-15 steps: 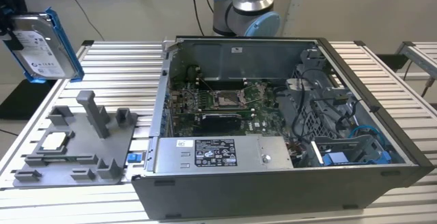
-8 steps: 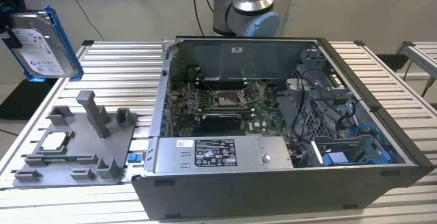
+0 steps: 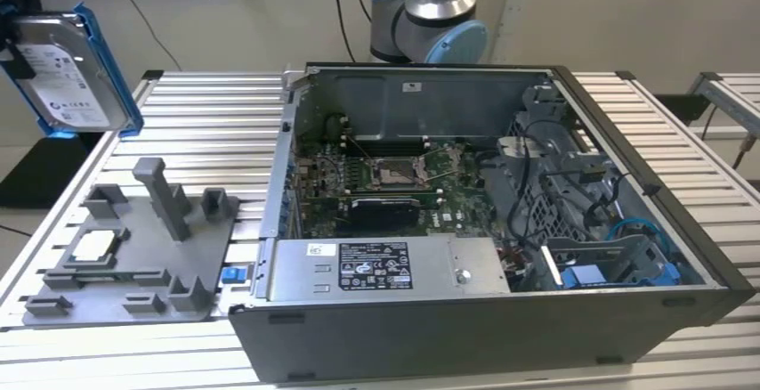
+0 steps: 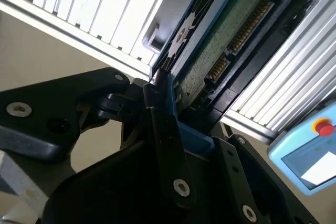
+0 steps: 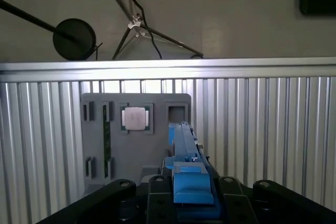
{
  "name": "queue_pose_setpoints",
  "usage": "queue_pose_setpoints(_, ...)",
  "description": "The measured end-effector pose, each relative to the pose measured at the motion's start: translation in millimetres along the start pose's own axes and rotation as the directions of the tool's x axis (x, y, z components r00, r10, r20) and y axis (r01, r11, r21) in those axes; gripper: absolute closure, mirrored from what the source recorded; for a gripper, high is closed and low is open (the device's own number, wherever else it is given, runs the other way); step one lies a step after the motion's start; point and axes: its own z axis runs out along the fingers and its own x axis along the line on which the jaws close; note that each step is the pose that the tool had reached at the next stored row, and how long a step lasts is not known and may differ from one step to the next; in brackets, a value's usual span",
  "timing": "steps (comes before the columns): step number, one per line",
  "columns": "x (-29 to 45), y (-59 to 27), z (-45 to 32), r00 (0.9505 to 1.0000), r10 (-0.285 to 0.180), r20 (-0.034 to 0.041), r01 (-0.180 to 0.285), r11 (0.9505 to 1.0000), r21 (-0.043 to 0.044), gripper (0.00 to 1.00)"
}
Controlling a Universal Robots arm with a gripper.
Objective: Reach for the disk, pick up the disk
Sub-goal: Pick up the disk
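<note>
Exterior view: flat silver-grey metal disk in bright blue plastic bracket (image 3: 74,74) aloft at the exterior view's left, clear of ribbed aluminium table (image 3: 214,109). Second wrist view: black gripper (image 4: 181,121) pinching bracket edge. Pick-up apparently complete; firm, steady clamp required.

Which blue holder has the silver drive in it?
The bright blue plastic bracket held high at the exterior view's left; it frames the silver-grey labelled disk. The blue caddy inside the computer case sits empty.
</note>
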Motion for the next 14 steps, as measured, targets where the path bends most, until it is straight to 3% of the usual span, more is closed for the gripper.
queue_pose_setpoints(14,-0.2,-0.2,-7.1,1.0,0.0,-0.0001,0.0,1.0,-0.0001,1.0)
